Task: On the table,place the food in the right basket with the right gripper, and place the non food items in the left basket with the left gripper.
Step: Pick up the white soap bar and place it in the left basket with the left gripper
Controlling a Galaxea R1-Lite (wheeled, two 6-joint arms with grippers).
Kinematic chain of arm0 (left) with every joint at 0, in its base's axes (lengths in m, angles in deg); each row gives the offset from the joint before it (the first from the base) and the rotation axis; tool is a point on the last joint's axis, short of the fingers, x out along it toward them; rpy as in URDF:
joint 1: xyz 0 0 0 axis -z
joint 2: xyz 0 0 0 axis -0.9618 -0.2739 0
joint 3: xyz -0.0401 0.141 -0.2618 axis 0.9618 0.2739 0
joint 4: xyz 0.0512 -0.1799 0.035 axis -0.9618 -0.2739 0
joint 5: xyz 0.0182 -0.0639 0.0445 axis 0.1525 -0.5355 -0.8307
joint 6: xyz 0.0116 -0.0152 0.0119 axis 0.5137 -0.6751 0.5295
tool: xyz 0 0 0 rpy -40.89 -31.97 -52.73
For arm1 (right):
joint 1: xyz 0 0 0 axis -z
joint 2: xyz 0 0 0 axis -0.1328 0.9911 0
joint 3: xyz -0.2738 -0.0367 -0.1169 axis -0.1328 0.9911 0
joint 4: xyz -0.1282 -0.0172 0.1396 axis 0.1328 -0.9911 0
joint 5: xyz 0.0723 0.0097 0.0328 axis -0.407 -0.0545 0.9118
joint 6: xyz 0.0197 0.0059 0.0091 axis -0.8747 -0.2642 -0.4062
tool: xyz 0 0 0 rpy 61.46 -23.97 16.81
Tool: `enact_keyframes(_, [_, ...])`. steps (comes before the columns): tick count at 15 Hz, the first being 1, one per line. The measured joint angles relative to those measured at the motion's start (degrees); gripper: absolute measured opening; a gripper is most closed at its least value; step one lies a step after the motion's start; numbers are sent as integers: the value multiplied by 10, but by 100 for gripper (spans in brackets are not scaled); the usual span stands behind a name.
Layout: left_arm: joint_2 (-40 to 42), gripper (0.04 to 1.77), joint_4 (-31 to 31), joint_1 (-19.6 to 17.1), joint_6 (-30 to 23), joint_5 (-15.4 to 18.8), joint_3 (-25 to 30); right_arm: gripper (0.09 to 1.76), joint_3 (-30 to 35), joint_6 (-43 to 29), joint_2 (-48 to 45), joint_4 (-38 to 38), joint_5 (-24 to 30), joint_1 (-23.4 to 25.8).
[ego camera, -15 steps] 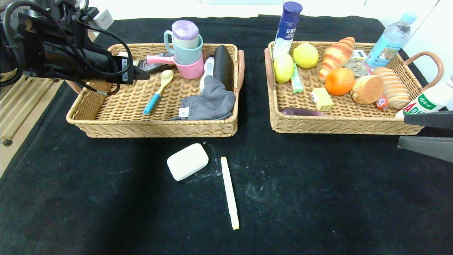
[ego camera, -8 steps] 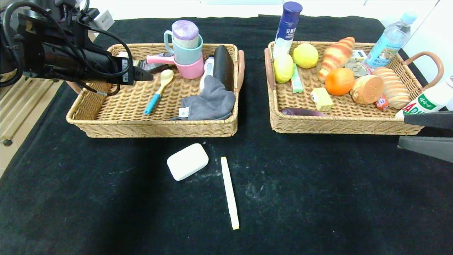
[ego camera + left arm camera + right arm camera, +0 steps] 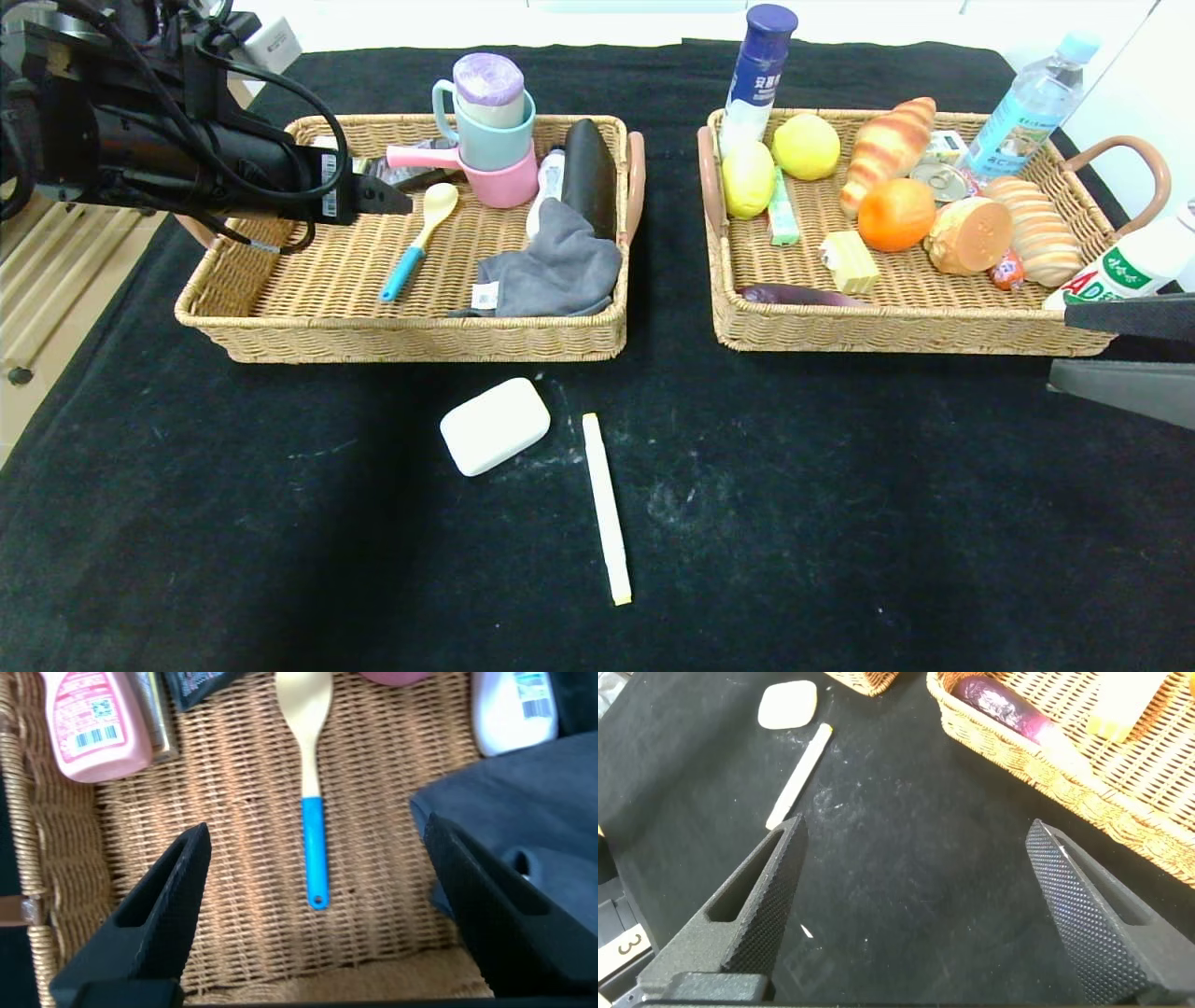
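On the black table lie a white rounded box (image 3: 495, 426) and a cream pen (image 3: 606, 506), both in front of the baskets; the right wrist view shows the box (image 3: 787, 704) and pen (image 3: 799, 775) too. My left gripper (image 3: 387, 199) hovers open over the left basket (image 3: 280, 308), holding nothing. Below its fingers (image 3: 318, 829) a spoon (image 3: 312, 812) with a blue handle rests on the wicker. My right gripper (image 3: 1060, 343) stands open and empty over the table, at the right basket's (image 3: 840, 329) front right corner.
The left basket also holds stacked cups (image 3: 490, 140), a grey cloth (image 3: 551, 271), a black case (image 3: 588, 173) and a pink bottle (image 3: 93, 723). The right basket is full of bread, fruit, bottles and a purple packet (image 3: 1008, 714). The table edge runs along the left.
My left gripper's jaws have spread wider and the gripper has shifted slightly towards the basket's middle. The spoon, the box, the pen and the right arm have stayed put.
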Motion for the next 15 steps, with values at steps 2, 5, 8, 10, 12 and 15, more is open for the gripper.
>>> enact_keyframes(2, [15,167,0,20,1,0,17,171,0,0,0,1,0,0])
enact_keyframes(5, [41,169,1,56,3,-1,51,171,0,0,0,1,0,0])
enact_keyframes(8, [72,169,0,86,18,26,89,171,0,0,1,1,0,0])
enact_keyframes(10, [90,170,-1,96,56,48,116,171,0,0,1,0,0,0])
enact_keyframes(12, [105,170,-1,103,91,64,144,171,0,-1,1,0,0,0])
enact_keyframes(15, [119,170,-1,111,124,95,177,171,0,-1,1,0,0,0])
